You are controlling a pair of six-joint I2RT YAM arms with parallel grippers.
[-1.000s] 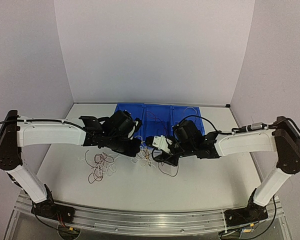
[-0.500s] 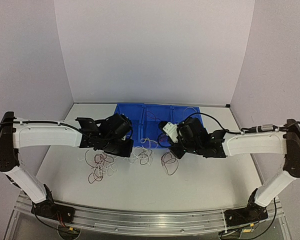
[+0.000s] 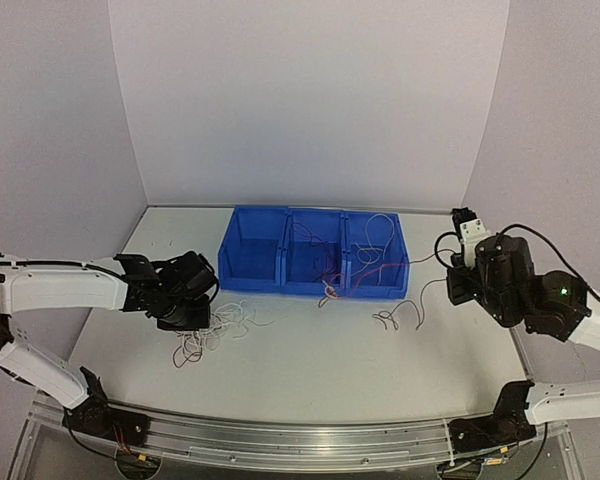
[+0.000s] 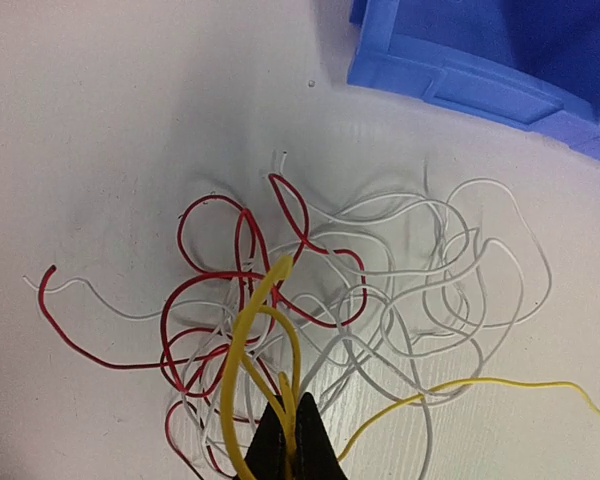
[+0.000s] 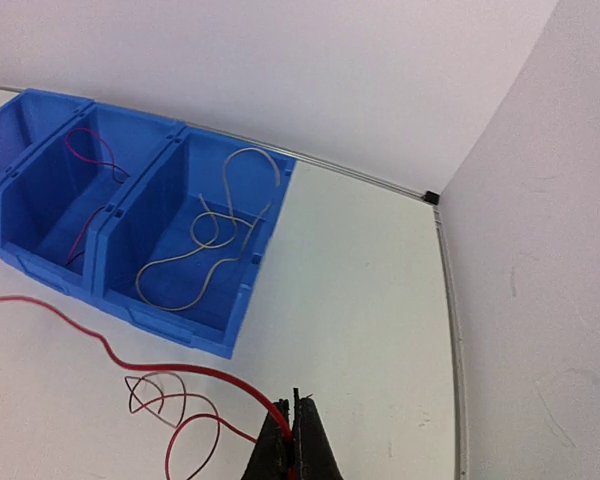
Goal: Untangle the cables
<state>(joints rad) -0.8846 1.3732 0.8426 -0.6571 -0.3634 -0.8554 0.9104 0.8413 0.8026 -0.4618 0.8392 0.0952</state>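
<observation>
Across the tabletop [image 3: 310,365]: a tangle of white, red and yellow cables [image 4: 380,300] lies just in front of the left end of the blue bins [image 3: 250,273].
Left hand [image 4: 288,440]: fingers pinched together on a yellow cable [image 4: 265,285] at the near edge of the tangle.
Right hand [image 5: 292,440]: closed on a red cable [image 5: 180,370] that trails left over the tabletop, past the bins.
Right-end bin: a pale cable [image 5: 216,238] loops inside.

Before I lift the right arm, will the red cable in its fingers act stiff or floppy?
Probably floppy: the red cable snakes in loose curves from the right fingers. Likely light, being hair-thin, so it should trail easily. Its loops might snag.
</observation>
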